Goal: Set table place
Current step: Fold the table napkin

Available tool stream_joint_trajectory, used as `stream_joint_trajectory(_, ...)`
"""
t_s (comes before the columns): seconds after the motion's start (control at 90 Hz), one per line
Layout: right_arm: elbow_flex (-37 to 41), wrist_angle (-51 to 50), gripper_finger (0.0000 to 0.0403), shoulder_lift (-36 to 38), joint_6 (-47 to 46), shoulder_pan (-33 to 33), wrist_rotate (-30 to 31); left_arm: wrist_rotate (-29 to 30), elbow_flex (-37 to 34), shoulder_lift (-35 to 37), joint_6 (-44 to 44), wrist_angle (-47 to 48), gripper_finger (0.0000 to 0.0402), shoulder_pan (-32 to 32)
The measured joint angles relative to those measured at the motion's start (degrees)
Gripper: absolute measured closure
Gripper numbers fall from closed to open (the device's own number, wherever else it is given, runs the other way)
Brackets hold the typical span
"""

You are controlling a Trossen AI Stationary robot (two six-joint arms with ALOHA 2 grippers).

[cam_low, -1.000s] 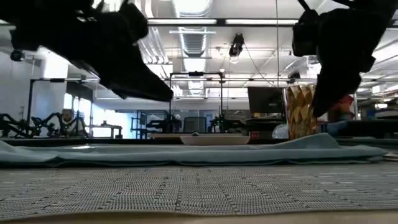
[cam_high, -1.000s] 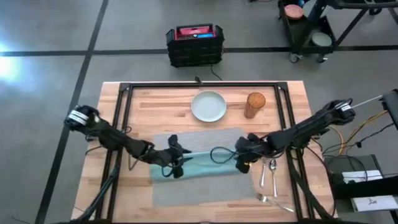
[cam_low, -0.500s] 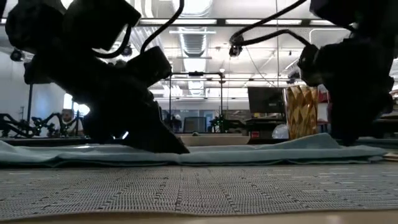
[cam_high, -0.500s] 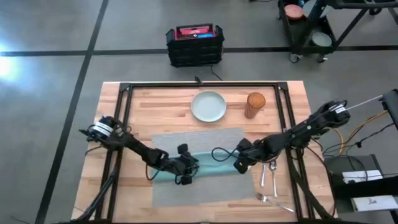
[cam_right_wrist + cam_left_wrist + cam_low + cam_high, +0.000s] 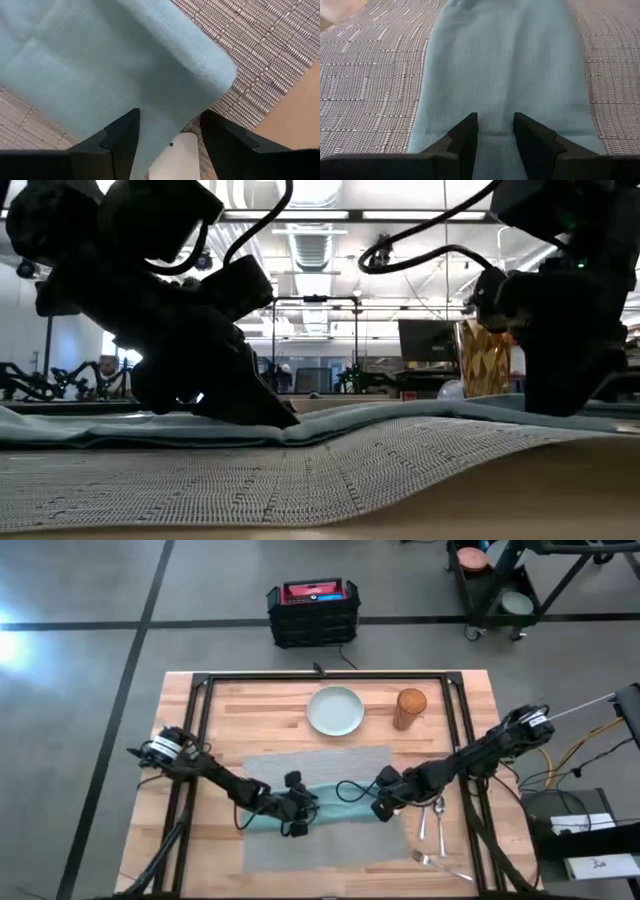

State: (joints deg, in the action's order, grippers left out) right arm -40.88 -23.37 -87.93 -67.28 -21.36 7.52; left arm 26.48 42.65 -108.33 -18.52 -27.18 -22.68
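Note:
A grey woven placemat (image 5: pixel 320 850) lies on the wooden table (image 5: pixel 230 705). A teal napkin (image 5: pixel 335 808) lies along it from left to right. My left gripper (image 5: pixel 297 818) is down near the napkin's middle, open by a narrow gap (image 5: pixel 495 135). My right gripper (image 5: pixel 381 806) is down at the napkin's right end, open, its fingers either side of the cloth beside a rounded corner (image 5: pixel 220 75). In the low view the placemat's right part (image 5: pixel 440 442) stands raised off the table. My left gripper has both fingertips (image 5: pixel 465 131) on the top of the napkin near its middle, slanting down from the table's left. The napkin lies flat on the placemat, and nothing is pinched in the gap. My right gripper comes down slanting from the table's right over the napkin's right end (image 5: pixel 165 100). Its fingertips show in the wrist view, one over the napkin and one over the placemat beside the napkin's corner.
A pale round plate (image 5: pixel 335 710) and a brown cup (image 5: pixel 410 708) stand at the far side of the table. Cutlery (image 5: pixel 432 820) lies to the right of the placemat, with another piece (image 5: pixel 440 862) near the front edge.
My left gripper has gone toward the table's right edge and down onto the napkin near its middle, then stayed. My right gripper has come down at the napkin's right end and shifted slightly left. The placemat's right part has risen off the table.

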Motion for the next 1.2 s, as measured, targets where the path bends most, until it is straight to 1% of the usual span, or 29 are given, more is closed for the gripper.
stream_joint_trajectory(0.1,0.06,-0.31,0.0231,0.47,0.45,0.01,-0.76,0.0,0.0,0.0,0.0,-0.02,0.0288,0.0)
stream_joint_trajectory(0.222,0.15,0.5,0.025,1.91,0.22,0.0,-4.2,0.02,-0.02,0.0,0.0,-0.16,0.0287,0.02)
stream_joint_trajectory(0.433,0.15,1.98,0.0263,2.35,1.75,0.21,-4.77,0.02,-0.02,0.0,-0.13,-0.24,0.0287,0.07)
stream_joint_trajectory(0.544,0.15,1.85,0.0251,2.35,1.91,0.28,-5.87,0.02,-0.02,0.0,-0.15,-0.24,0.0287,0.07)
stream_joint_trajectory(0.778,0.01,0.5,0.0201,1.11,0.85,0.28,-6.02,0.04,-0.02,0.0,-0.17,-0.26,0.0287,0.07)
stream_joint_trajectory(0.956,0.04,-0.11,0.0174,1.56,0.28,0.3,-6.53,0.04,-0.02,0.0,-0.2,-0.3,0.0287,0.07)
stream_joint_trajectory(1.089,-0.04,0.21,0.0169,0.57,0.35,0.25,-5.81,0.07,-0.02,0.0,-0.2,-0.28,0.0287,0.07)
stream_joint_trajectory(1.2,-0.02,1.1,0.0188,-0.63,0.53,0.21,-4.12,0.07,-0.03,0.0,-0.2,-0.26,0.0287,0.07)
